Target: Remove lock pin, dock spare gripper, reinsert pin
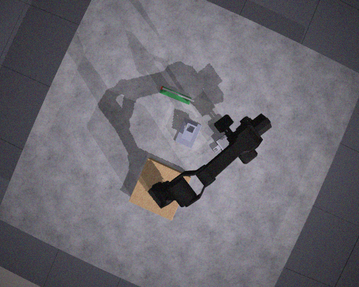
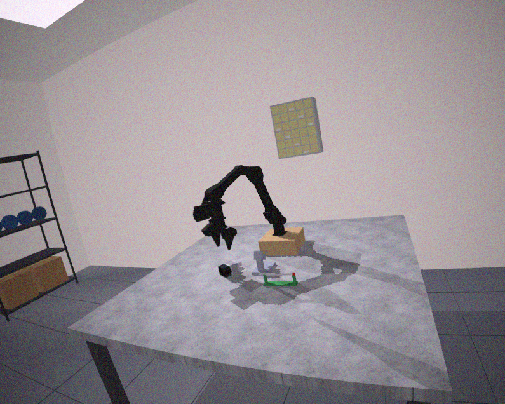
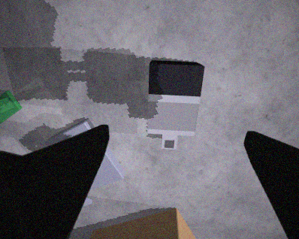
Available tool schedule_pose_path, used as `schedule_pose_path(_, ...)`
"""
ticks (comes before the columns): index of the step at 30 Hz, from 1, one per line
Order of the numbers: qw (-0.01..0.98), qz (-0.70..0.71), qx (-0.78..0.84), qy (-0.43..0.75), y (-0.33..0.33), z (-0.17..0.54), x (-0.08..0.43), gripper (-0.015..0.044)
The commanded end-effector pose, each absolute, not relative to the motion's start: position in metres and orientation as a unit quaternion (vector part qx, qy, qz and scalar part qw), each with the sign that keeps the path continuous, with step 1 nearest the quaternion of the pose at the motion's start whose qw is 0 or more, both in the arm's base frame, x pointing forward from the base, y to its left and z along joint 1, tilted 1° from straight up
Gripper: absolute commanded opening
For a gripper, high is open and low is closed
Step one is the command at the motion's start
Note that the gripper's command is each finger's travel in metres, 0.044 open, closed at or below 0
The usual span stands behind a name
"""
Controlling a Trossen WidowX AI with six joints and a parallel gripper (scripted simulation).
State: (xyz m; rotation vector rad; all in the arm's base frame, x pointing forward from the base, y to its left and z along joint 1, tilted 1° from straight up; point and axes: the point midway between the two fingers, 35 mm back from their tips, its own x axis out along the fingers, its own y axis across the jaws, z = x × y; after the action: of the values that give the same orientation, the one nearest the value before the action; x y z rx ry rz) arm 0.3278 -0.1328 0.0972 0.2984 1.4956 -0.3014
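My gripper (image 2: 223,246) (image 3: 176,134) is open and empty, above the spare gripper (image 1: 221,142) (image 2: 224,270) (image 3: 173,116). The spare gripper lies on the table, with a pale body, a black block at one end and a small spigot (image 1: 215,150) (image 3: 169,144) with a square hole at the other; in the top view the arm hides its black end. The bluish mount (image 1: 187,136) (image 2: 259,260) (image 3: 111,172) stands beside it, its square socket opening empty. The grey lock pin (image 1: 178,94) (image 2: 281,274), red at one end, rests on the green cradle (image 1: 174,97) (image 2: 281,284) (image 3: 5,107).
The arm stands on a wooden block (image 1: 139,194) (image 2: 278,248) (image 3: 140,225). The mount lies between that block and the green cradle, and partly behind my left finger in the wrist view. A shelf rack (image 2: 43,188) stands beyond the table (image 2: 200,321).
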Motion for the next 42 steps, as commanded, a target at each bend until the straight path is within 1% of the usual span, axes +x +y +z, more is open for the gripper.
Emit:
schedule_pose_path(1,0.708,-0.140,0.138,0.678,-0.134,0.082,0.326,0.0440)
schedule_pose_path(9,0.708,-0.140,0.138,0.678,-0.136,0.029,0.325,0.0440)
schedule_pose_path(42,0.708,-0.140,0.138,0.678,-0.136,-0.020,0.327,0.0440)
